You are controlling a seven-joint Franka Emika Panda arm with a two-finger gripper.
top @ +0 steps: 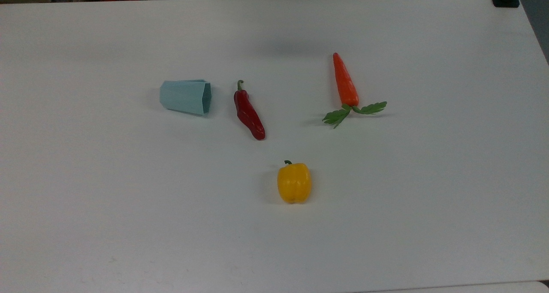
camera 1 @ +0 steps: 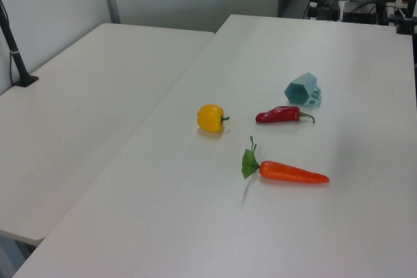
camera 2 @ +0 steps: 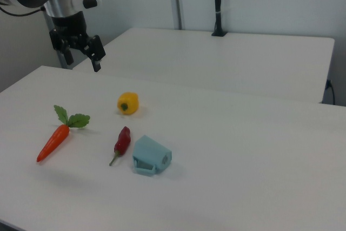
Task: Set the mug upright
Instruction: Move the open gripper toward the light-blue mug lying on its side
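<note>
White smooth table holds one faceted pale-blue mug on its side, beside one glossy chili; one carrot, one pepper nearby. Claw spread, empty.

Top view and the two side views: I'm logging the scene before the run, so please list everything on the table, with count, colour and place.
Pale light-blue faceted mug: one, lying on its side, at the top view's left, opening towards the chilli.
Glossy red chilli pepper with green stem: one, just beside the mug, on the top view's right of it.
Orange carrot with green leaves: one, at the top view's right, leaves pointing towards the near edge.
Yellow bell pepper with green stem: one, nearest the top view's bottom edge, apart from the others.
White table: one, carries all four.
Black gripper: one, open, raised above the table's far corner in the right view's upper left.
</note>
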